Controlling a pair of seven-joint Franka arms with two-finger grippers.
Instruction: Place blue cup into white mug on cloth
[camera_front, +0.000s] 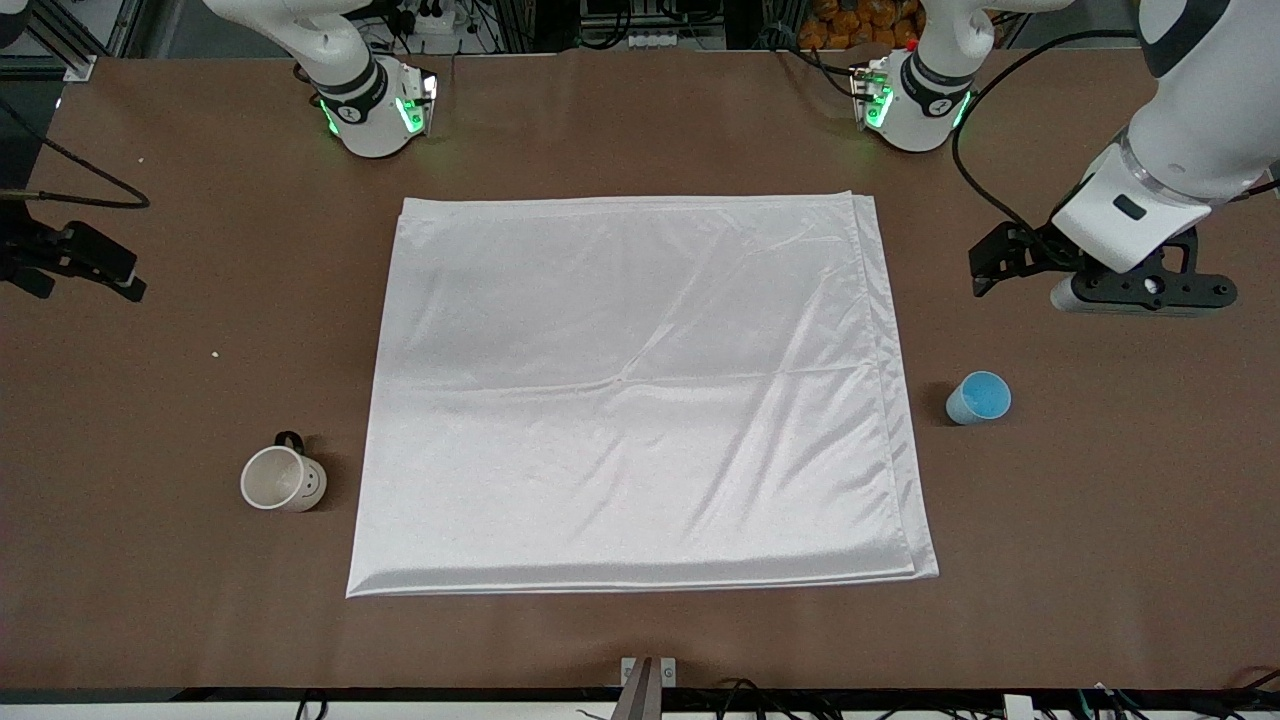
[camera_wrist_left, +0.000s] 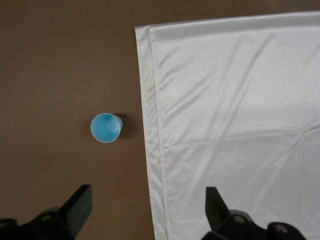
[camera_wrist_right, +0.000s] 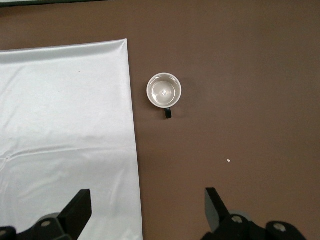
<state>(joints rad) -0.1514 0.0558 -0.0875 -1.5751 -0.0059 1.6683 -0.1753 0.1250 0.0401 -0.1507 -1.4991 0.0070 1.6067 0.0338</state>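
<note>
The blue cup (camera_front: 979, 397) stands upright on the bare table beside the cloth's (camera_front: 640, 390) edge, toward the left arm's end. The white mug (camera_front: 283, 478) stands upright on the table beside the cloth's edge at the right arm's end, black handle pointing toward the robots. My left gripper (camera_front: 985, 265) hangs open and empty over the table near the cup; the left wrist view shows its open gripper (camera_wrist_left: 147, 202), the cup (camera_wrist_left: 105, 128) and the cloth (camera_wrist_left: 235, 125). My right gripper (camera_front: 125, 275) hangs open and empty; the right wrist view shows its open gripper (camera_wrist_right: 147, 205), the mug (camera_wrist_right: 164, 91) and the cloth (camera_wrist_right: 65, 125).
The brown table (camera_front: 1100, 550) has a small white crumb (camera_front: 215, 353) near the mug, also in the right wrist view (camera_wrist_right: 228, 161). A metal bracket (camera_front: 648, 675) and cables sit at the table edge nearest the camera. The arm bases stand along the edge farthest from it.
</note>
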